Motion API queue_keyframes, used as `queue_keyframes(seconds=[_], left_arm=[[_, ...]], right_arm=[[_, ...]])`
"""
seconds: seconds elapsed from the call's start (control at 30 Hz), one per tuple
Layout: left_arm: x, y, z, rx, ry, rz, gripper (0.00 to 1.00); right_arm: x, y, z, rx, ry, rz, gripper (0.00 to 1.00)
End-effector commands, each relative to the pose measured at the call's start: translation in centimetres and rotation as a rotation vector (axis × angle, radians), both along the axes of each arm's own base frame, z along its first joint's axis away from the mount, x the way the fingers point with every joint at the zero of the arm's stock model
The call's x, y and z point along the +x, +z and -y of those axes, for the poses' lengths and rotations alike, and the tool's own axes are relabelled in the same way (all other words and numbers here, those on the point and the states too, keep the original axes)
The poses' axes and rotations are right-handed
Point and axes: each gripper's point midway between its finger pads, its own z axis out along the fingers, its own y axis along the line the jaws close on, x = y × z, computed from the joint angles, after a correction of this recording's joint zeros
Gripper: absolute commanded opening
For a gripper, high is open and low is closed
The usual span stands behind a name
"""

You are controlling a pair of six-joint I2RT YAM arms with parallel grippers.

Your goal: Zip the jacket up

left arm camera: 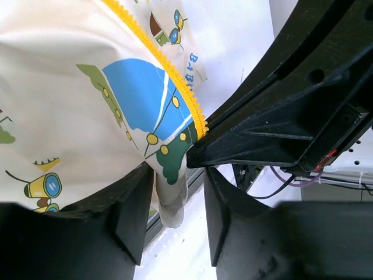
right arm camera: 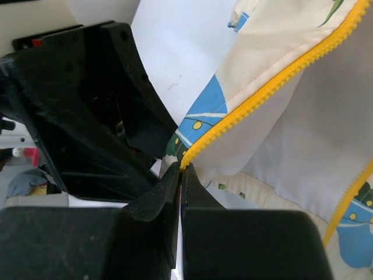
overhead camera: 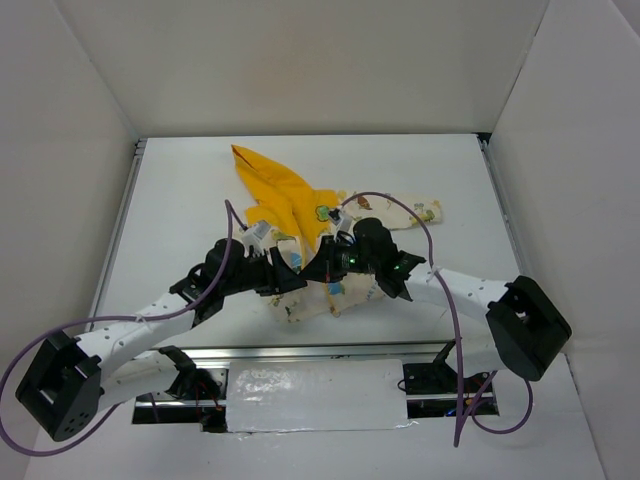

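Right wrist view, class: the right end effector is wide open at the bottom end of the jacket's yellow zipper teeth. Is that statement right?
Not quite. The right wrist view shows the right end effector shut, not wide open, with its jaws pressed together. The rest stands: it is at the bottom end of the jacket's yellow zipper teeth, which run straight into the closed jaws.

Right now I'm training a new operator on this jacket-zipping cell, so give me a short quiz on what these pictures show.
1. True or false: the right gripper is shut on the yellow toothed zipper strip of the cream cartoon-print fabric jacket.
2. The left gripper has its jaws: A open, fabric between them; B shut tight; C out of view.
3. In the top view, which way does the yellow pointed hood point?
Key: 1 true; 2 A; 3 away from the arms, leftward.
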Motion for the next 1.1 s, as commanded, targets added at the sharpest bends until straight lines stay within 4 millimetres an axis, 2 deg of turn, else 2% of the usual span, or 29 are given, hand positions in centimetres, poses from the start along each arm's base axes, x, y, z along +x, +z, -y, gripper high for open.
queue_keyframes(seconds=[0.0,0.07,0.13,0.27,0.43,0.53,0.6,0.67,0.87,1.0,1.07], left_arm=[[0.8,2.6,0.1,-0.039,0.0,0.105,0.57],[0.6,2.3,-0.2,-0.025,-0.004,0.108,0.61],[0.3,2.0,-0.3,-0.015,-0.006,0.102,0.6],[0.0,1.8,-0.3,-0.02,-0.015,0.097,0.52],[-0.2,1.4,0.3,-0.014,-0.04,0.084,0.49],[-0.1,1.0,0.5,-0.002,-0.042,0.075,0.42],[-0.1,0.8,0.5,0.008,-0.038,0.072,0.43],[-0.1,0.5,0.5,0.014,-0.035,0.066,0.49],[-0.1,0.1,1.0,0.012,-0.045,0.057,0.47],[0.0,0.0,1.0,0.021,-0.046,0.056,0.2],[0.1,0.0,1.0,0.025,-0.046,0.057,0.12]], right_arm=[[0.1,1.0,-0.3,-0.055,0.023,0.027,0.0],[0.7,1.1,0.0,-0.095,-0.002,0.031,0.0],[1.3,1.0,0.4,-0.147,-0.027,0.034,0.0],[1.1,0.7,0.7,-0.173,-0.033,0.001,0.0],[1.0,0.8,0.5,-0.155,-0.033,-0.017,0.0],[1.2,0.8,0.5,-0.162,-0.046,-0.019,0.0],[1.1,1.2,0.4,-0.15,-0.04,-0.02,0.0],[1.0,1.4,0.2,-0.136,-0.036,-0.029,0.0],[0.8,1.5,-0.2,-0.119,-0.024,-0.053,0.0],[0.8,1.7,-0.3,-0.112,-0.022,-0.055,0.0],[0.9,1.8,-0.3,-0.117,-0.029,-0.055,0.0]])
